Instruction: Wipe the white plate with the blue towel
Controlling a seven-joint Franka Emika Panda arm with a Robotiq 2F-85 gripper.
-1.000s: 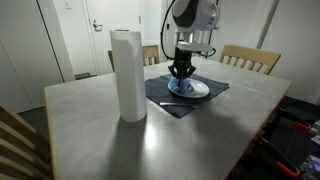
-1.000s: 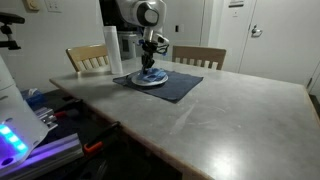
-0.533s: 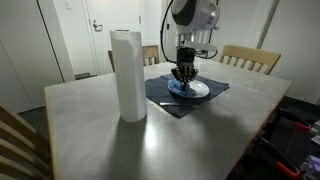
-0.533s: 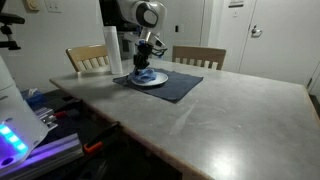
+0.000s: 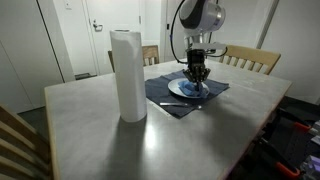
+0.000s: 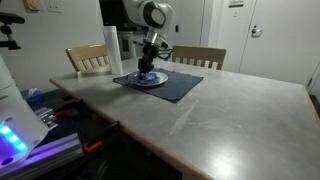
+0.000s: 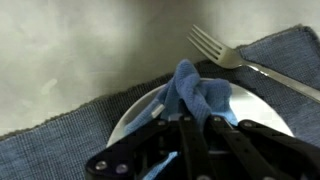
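arm (image 5: 200, 18) is reaching down over the counter (image 5: 150, 140), wrist pointing down at a tilt, pincer (image 5: 197, 77) sitting right on the white plate (image 5: 186, 90). Wrist view: fingers are pinching narrow on the bunched blue towel (image 7: 200, 95), holding it against the plate. Plate is resting on a dark placemat (image 6: 182, 88). A fork (image 7: 225, 52) is lying just beside the plate, handle over the mat. Paper towel roll (image 5: 127, 75) is standing upright, well apart.

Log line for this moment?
phase: wiping; gripper: shut on blue cloth towel; towel: on round white plate; plate: on dark blue placemat; silver metal fork: beside plate
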